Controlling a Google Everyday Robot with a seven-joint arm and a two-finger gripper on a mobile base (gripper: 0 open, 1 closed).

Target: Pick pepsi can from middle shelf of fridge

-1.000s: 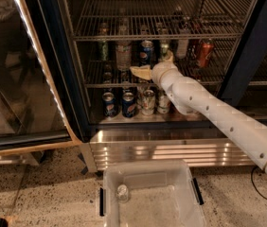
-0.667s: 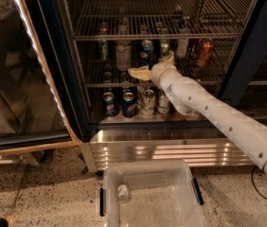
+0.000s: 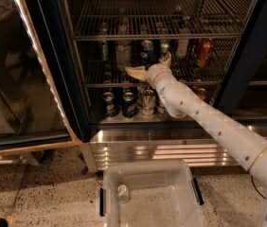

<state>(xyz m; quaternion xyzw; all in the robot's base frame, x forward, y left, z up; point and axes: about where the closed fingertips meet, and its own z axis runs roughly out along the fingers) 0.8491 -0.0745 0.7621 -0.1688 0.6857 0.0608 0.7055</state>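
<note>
The fridge [image 3: 53, 56] stands open. The pepsi can [image 3: 146, 50], dark blue with a silver top, stands upright on the middle shelf [image 3: 100, 82], a dark wire rack. My gripper [image 3: 147, 63] is inside the fridge, right in front of the can and at its lower half. It is open: one finger [image 3: 134, 72] points left below the can and the other [image 3: 166, 59] points up on the can's right. I cannot tell whether the fingers touch the can.
A green can [image 3: 164, 46], a red can [image 3: 204, 52] and bottles [image 3: 122, 51] share the shelf. Blue cans [image 3: 128, 103] stand on the bottom level. The glass door [image 3: 15, 65] hangs open at left. A clear plastic bin [image 3: 152, 197] sits on the floor.
</note>
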